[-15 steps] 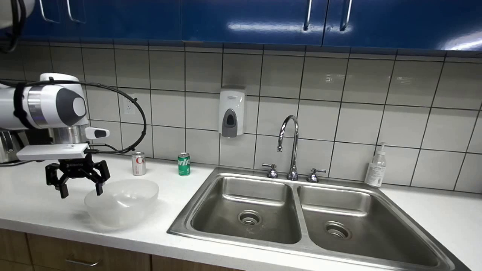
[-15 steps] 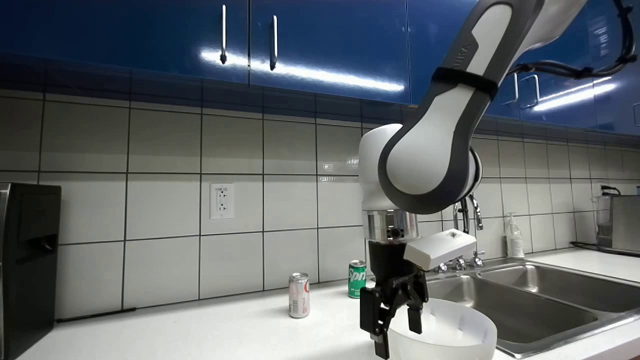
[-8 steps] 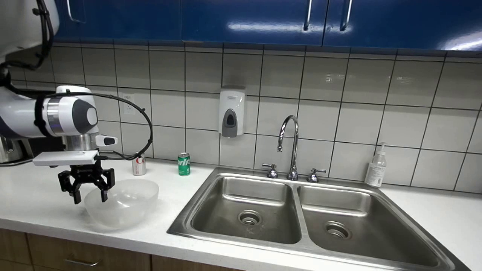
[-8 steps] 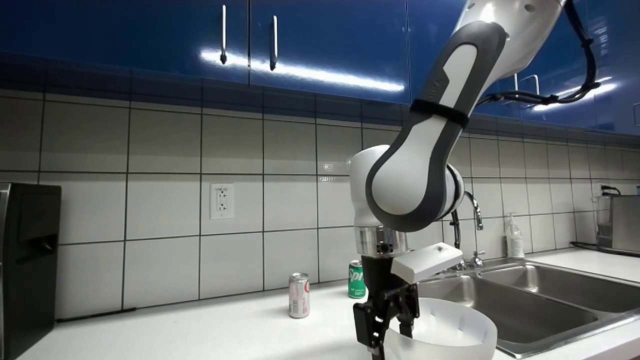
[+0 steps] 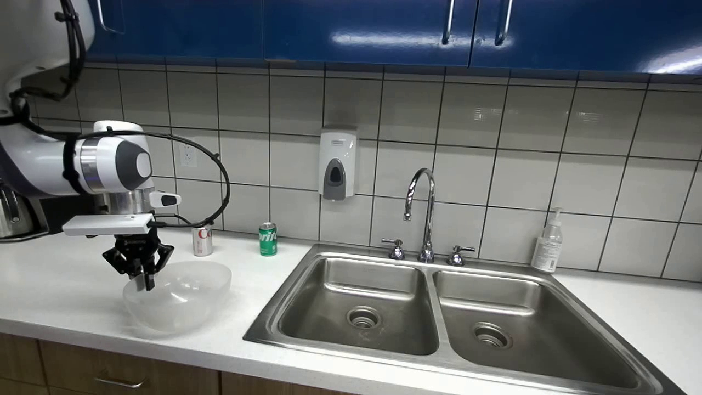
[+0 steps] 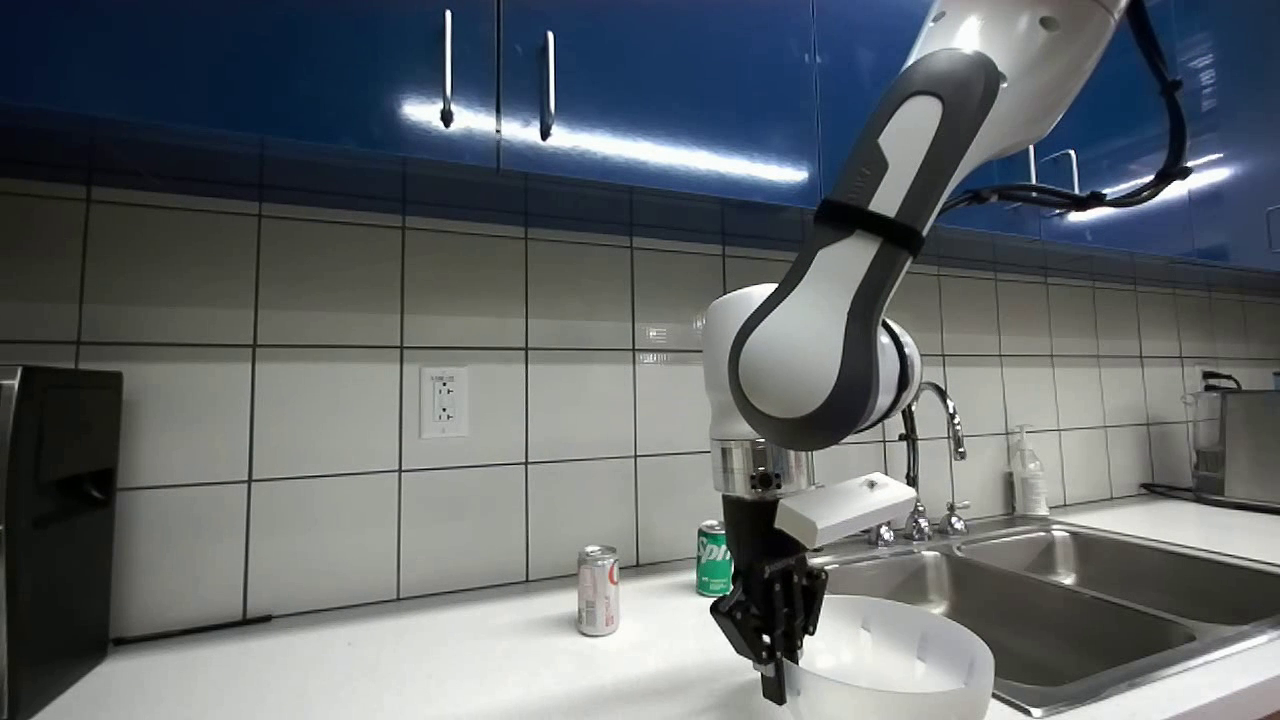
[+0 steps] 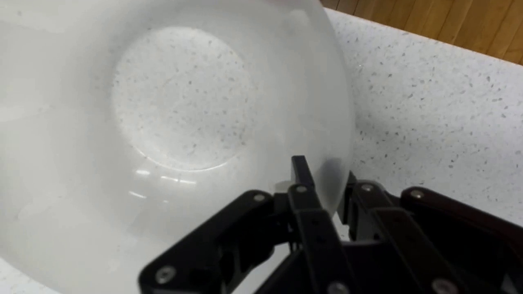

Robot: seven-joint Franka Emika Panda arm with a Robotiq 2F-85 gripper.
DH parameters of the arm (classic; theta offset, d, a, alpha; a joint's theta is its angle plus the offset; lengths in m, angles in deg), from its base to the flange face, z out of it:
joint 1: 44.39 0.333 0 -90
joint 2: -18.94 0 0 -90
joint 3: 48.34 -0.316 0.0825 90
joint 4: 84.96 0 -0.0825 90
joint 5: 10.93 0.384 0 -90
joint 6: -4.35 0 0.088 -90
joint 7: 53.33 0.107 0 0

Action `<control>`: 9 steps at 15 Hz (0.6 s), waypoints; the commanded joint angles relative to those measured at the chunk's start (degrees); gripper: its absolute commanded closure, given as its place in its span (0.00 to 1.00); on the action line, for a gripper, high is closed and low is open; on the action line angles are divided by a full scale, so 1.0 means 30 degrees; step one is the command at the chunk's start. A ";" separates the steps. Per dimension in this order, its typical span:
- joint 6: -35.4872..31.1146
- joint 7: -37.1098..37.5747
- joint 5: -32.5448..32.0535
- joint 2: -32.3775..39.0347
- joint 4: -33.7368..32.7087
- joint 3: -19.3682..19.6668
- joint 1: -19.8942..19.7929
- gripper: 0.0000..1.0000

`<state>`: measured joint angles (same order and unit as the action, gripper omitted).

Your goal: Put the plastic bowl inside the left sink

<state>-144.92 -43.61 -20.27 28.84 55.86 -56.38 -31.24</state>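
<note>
The plastic bowl, translucent and whitish, sits upright on the counter to the left of the sink; its lower part is cut off in an exterior view. At its rim my gripper points downward with its jaws drawn close together. In the wrist view the bowl's wall passes between the fingers of the gripper, one inside and one outside. A slim gap shows beside the inner finger there, so whether both press on the wall is unclear. The left sink holds nothing but its drain.
A silver cola can and a green Sprite can stand behind the bowl near the tiles. A curved faucet rises behind the sink, midway between the two basins. The soap bottle is farther right. Blue cabinets hang above.
The gripper has moved right and slightly down to the bowl's near-left rim, as seen in an exterior view. Its fingers have gone from wide apart to close together. The bowl has stayed put.
</note>
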 commanded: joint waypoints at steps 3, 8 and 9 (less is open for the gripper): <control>0.0761 0.1303 -0.1640 -0.1051 0.0172 0.0370 0.0165 0.98; 0.1975 0.1423 -0.2010 -0.2099 0.0322 0.0314 -0.0089 0.99; 0.2290 0.1299 -0.1933 -0.2429 0.0363 0.0342 -0.0193 0.99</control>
<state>-141.97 -40.87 -24.74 26.13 55.87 -55.66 -31.24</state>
